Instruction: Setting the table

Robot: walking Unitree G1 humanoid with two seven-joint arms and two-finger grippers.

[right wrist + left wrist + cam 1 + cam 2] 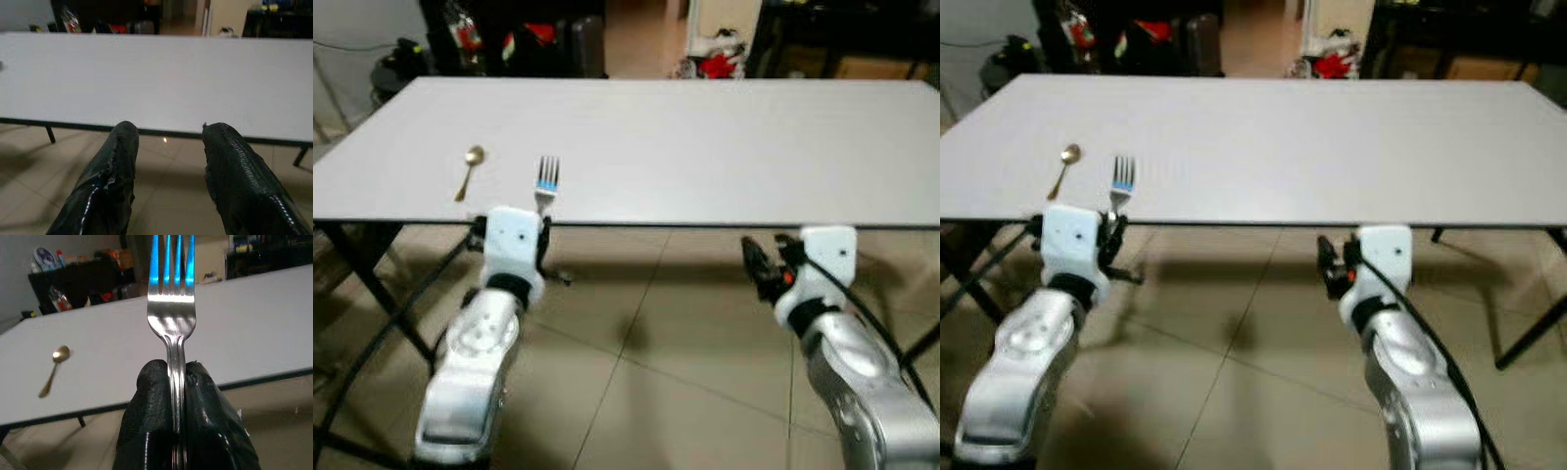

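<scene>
My left gripper (178, 382) pinches the fork (546, 183) by its handle at the table's (705, 137) near edge beside the spoon (470, 168), right gripper (168, 147) spread empty, so I reckon a low approach clips that edge and twists it loose.

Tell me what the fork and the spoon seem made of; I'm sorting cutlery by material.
The fork, clamped in the left gripper, looks like polished steel: silvery, with mirror-like glints. The spoon on the table looks like gold-toned metal, perhaps brass or plated; its glossy bowl suggests this.
</scene>
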